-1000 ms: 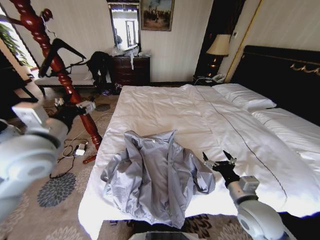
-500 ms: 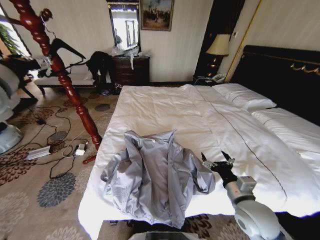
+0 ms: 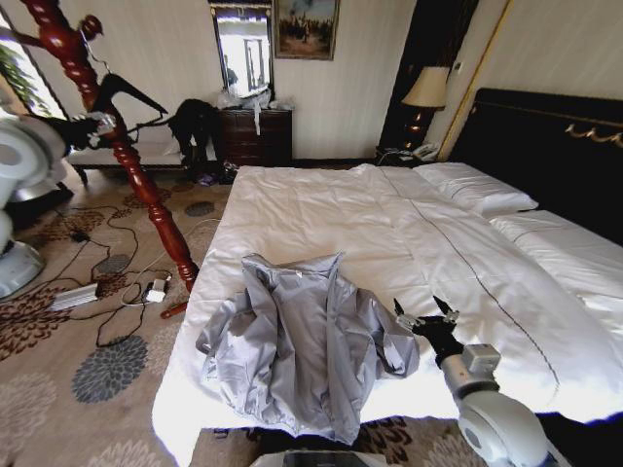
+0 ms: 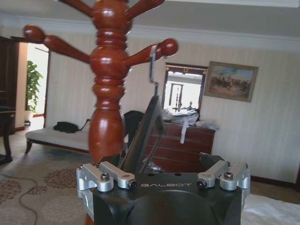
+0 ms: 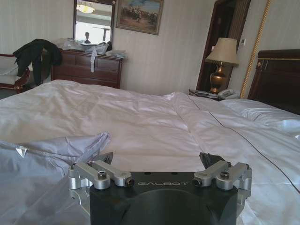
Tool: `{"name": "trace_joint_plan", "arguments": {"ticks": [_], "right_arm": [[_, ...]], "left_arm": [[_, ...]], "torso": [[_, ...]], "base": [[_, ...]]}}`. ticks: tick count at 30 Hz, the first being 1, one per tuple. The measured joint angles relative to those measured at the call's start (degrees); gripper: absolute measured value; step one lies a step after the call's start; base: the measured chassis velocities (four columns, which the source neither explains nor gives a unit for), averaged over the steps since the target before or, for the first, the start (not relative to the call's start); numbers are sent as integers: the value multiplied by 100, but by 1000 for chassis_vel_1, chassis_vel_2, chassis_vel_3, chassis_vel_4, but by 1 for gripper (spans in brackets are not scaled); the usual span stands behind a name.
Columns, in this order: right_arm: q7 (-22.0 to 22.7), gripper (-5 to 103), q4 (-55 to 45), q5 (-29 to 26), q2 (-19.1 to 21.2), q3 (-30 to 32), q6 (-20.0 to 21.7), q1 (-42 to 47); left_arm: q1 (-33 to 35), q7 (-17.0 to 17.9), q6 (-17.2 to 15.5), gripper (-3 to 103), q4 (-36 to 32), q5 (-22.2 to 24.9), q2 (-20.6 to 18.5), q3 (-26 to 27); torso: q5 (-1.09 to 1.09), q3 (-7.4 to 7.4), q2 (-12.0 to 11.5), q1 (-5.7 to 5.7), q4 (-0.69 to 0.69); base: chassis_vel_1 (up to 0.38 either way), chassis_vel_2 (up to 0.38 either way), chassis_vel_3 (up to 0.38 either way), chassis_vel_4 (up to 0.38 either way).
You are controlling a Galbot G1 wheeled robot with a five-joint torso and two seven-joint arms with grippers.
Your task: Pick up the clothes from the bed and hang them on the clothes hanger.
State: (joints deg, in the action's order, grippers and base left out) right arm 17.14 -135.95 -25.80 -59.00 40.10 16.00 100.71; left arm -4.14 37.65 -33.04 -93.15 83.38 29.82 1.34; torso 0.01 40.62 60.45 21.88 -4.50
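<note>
Lying crumpled near the foot of the wide white-duveted bed (image 3: pixel 409 233), the thin light grey jacket (image 3: pixel 302 341) sat just beside the right gripper (image 3: pixel 425 313), jaws spread. The left gripper (image 4: pixel 163 176), also spread, faced the slim black hanger (image 4: pixel 143 133) on the red wooden stand (image 4: pixel 108 93); misjudged, it might knock the hanger off.
</note>
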Motion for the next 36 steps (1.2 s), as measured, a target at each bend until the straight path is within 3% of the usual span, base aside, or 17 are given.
{"name": "trace_joint_plan", "arguments": {"ticks": [6, 10, 16, 18, 23, 27, 30, 34, 36], "right_arm": [[5, 100, 129, -9, 16, 44, -6, -44], [10, 100, 222, -13, 19, -15, -9, -127], [13, 100, 295, 0, -18, -122, -11, -200], [14, 100, 304, 11, -20, -122, -21, -189], [14, 100, 303, 21, -14, -73, -35, -133], [14, 100, 301, 30, 7, -46, -50, -104], [14, 100, 287, 29, 24, -41, -52, -102], [14, 100, 262, 29, 18, -16, -53, -83], [12, 100, 238, 32, -20, 24, -68, -25]], "left_arm": [[-793, -52, -160, 98, 391, -271, 309, -475], [-1321, 36, -289, 100, 772, -198, 467, -814], [-2296, 415, -607, 101, 1589, 40, 830, -1559], [-2665, 668, -810, 97, 2044, 105, 1072, -1828], [-3002, 924, -931, 89, 2564, 169, 1365, -2068], [-3140, 924, -934, 84, 2892, 283, 1507, -2237], [-3204, 870, -934, 87, 3240, 332, 1704, -2317], [-3206, 792, -934, 89, 3602, 177, 1936, -2308], [-3189, 744, -933, 84, 3757, 73, 2032, -2298]], "torso": [[-2, 0, 0, 0, 7], [-1, -1, 0, 0, 5], [1, -1, 0, 0, 4], [0, -1, 0, -1, 3], [0, -1, 0, 0, 3], [-1, -1, 1, -1, 5], [-2, -1, 0, 0, 5], [0, -1, 0, 0, 1], [-1, -1, 0, 0, 3]], "base": [[0, 0, 0, 0], [0, 0, 0, 0], [0, 0, 0, 0], [0, 0, 0, 0], [0, 0, 0, 0], [0, 0, 0, 0], [0, 0, 0, 0], [0, 0, 0, 0], [0, 0, 0, 0]]}}
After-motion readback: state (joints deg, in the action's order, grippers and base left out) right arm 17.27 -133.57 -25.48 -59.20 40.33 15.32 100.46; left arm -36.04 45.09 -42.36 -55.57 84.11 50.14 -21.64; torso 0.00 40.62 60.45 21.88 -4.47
